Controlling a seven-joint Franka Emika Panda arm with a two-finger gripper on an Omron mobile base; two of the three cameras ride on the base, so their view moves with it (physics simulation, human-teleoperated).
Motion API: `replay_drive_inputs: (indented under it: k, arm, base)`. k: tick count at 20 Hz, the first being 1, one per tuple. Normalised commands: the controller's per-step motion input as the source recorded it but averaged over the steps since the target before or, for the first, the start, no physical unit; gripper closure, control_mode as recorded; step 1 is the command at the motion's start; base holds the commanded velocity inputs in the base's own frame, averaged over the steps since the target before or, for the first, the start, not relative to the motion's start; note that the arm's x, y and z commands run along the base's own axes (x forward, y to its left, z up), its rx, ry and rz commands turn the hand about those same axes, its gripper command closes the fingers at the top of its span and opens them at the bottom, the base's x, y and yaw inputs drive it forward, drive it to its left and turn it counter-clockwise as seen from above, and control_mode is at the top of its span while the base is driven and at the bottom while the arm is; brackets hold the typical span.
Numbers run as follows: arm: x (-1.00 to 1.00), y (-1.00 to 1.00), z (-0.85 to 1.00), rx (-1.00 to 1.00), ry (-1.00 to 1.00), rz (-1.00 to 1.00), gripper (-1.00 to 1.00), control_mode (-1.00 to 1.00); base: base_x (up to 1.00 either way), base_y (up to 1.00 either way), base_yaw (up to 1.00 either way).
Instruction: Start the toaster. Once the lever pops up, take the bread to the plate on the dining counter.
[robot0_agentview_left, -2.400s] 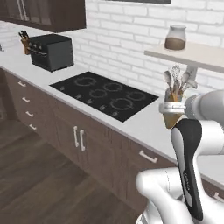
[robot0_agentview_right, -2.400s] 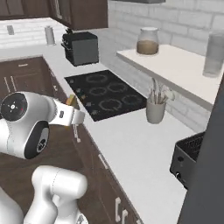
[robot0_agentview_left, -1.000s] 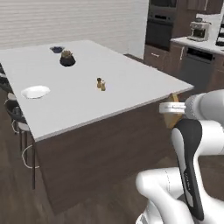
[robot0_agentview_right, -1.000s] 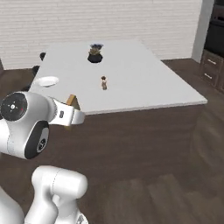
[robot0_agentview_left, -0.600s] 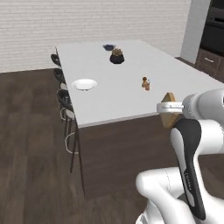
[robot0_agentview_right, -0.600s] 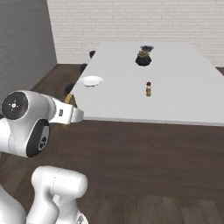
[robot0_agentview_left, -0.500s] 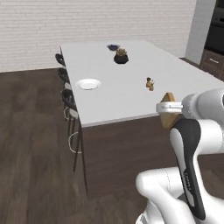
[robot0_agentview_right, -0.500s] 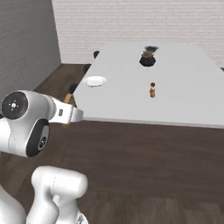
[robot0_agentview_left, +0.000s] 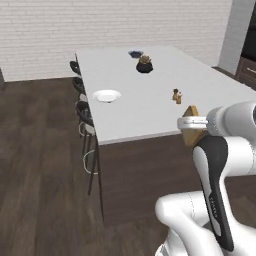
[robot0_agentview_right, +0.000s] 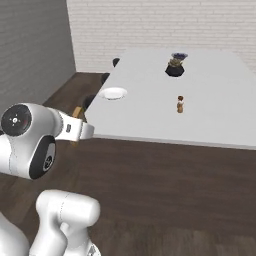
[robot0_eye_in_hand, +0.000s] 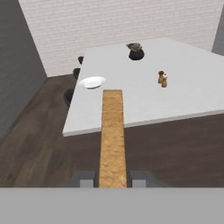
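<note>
Bread (robot0_eye_in_hand: 112, 135): flat tan slice seen edge-on in the hand view, grainy crumb texture, a long narrow strip running from 6 o'clock up toward 12. It sits squarely between the two dark finger tips (robot0_eye_in_hand: 85, 178), which press its lower end from either side; jaws narrow, clamped on the slice. In the left base view the bread (robot0_agentview_left: 192, 125) shows as a tan angular wedge poking out above and below the white gripper (robot0_agentview_left: 192, 122) at about 3 o'clock. In the right base view a tan corner (robot0_agentview_right: 76, 112) shows by the gripper (robot0_agentview_right: 80, 131) at 9 o'clock.

Dining counter (robot0_agentview_left: 150, 107): large plain white rectangular slab, matte, over a dark brown panelled base; dark wood-plank floor, pale brick back wall. The held bread is off the counter, short of its near edge.

Plate (robot0_agentview_left: 106, 95): small round white disc, shallow rim, lying flat near the counter's stool-side edge; in the hand view the plate (robot0_eye_in_hand: 92, 82) lies at about 11 o'clock, just beyond the slice's far tip, well apart from it in depth.

Black-framed stools (robot0_agentview_left: 85, 112) along the counter's left edge. Small brown shaker pair (robot0_agentview_left: 176, 96) mid-counter; dark round pot (robot0_agentview_left: 144, 64) and a dark bowl (robot0_agentview_left: 135, 53) at the far end.
</note>
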Motion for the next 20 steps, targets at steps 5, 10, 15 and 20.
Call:
replay_drive_inputs:
  k: [5,10,15,20]
  arm:
    - [0.00,0.00,0.00,0.00,0.00,0.00,1.00,1.00]
    - [0.00,0.00,0.00,0.00,0.00,0.00,1.00,1.00]
    - [0.00,0.00,0.00,0.00,0.00,0.00,1.00,1.00]
    - [0.00,0.00,0.00,0.00,0.00,0.00,1.00,1.00]
  base:
    - [-0.04,1.00,-0.02]
    - [0.75,1.00,0.13]
    - [0.72,0.70,0.26]
    - [-0.51,0.62,0.15]
